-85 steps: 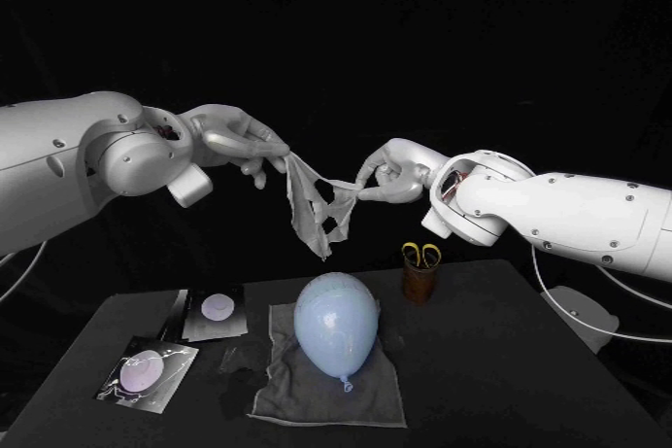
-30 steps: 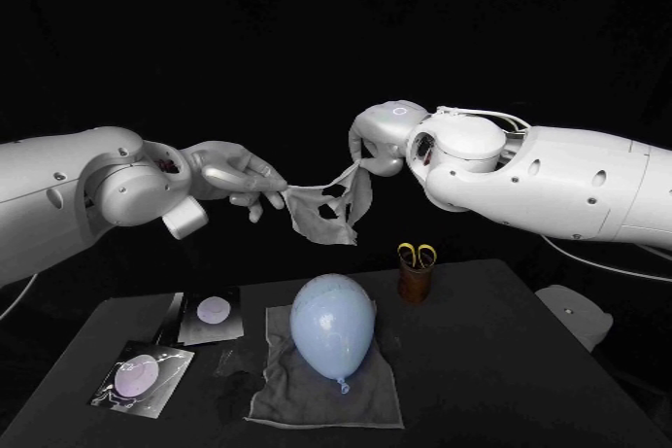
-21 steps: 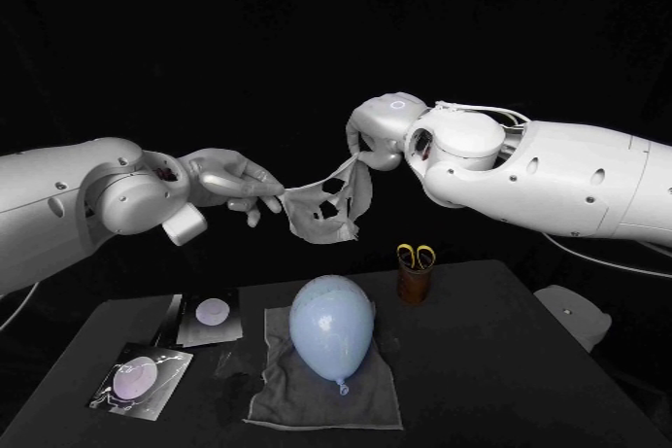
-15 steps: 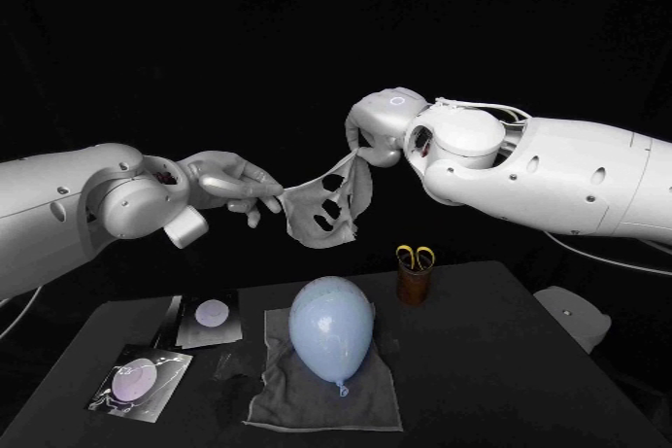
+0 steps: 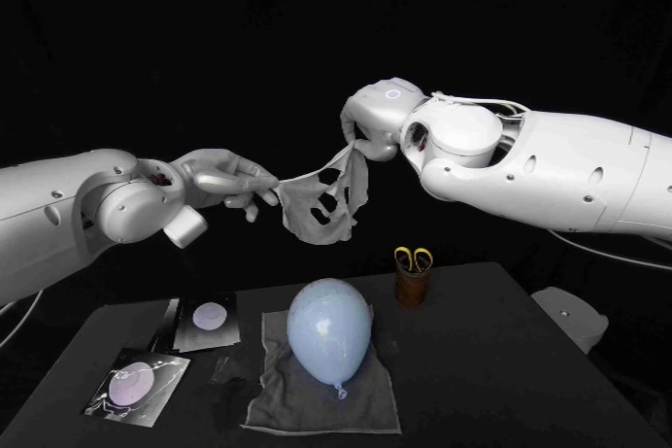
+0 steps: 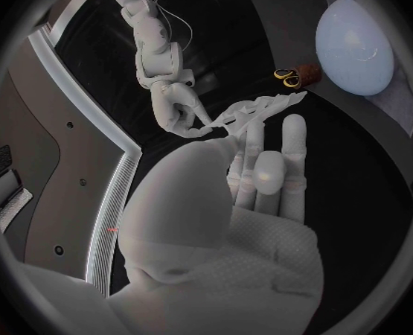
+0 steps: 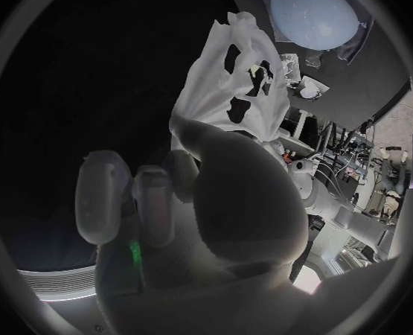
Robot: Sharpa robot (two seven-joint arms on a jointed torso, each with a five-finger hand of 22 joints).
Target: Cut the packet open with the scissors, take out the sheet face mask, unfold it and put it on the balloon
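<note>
hands: my left hand [image 5: 227,181] pinches one edge of the face mask [image 5: 322,203], my right hand [image 5: 367,132] pinches the other edge, higher | mask: hangs half spread, well above the balloon [image 5: 330,327] on the table | risk: pulling wider may tear the thin sheet at its holes; a weak pinch drops an edge and it refolds; an off-centre lowering may roll the balloon

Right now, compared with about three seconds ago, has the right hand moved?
Yes. The right hand has gone up, farther above the scissors cup standing on the table, and a little to the robot's left. It pinches the sheet face mask.
</note>
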